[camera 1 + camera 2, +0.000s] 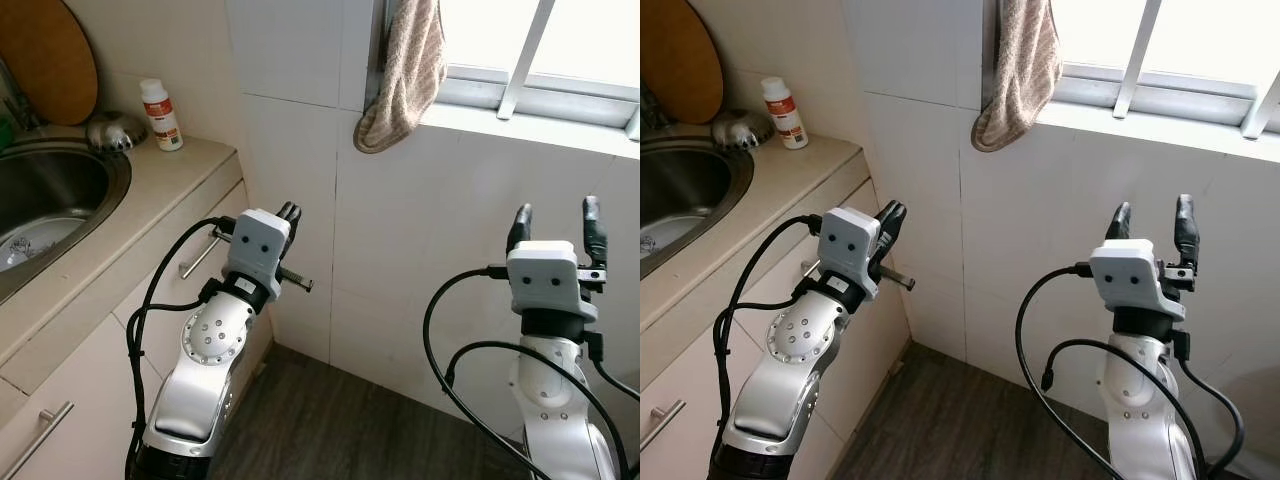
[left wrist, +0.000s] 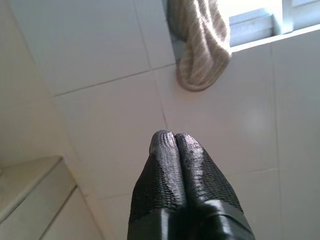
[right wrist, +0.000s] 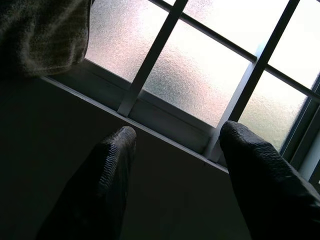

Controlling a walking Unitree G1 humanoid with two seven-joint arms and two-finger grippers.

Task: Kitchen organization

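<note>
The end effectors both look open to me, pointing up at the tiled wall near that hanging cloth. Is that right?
Not quite. The right end effector is open, its fingers apart. The left end effector is shut: the left wrist view shows its two black fingers pressed together, holding nothing. Both do point up at the tiled wall near the hanging cloth.

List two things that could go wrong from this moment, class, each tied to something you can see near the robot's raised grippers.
1. The open right gripper is raised just below the window ledge; lifting further could knock it against the ledge or window bars.
2. The shut left gripper points toward the hanging towel; a reach with fingers closed would likely push the towel aside or off its perch rather than grasp it.
</note>
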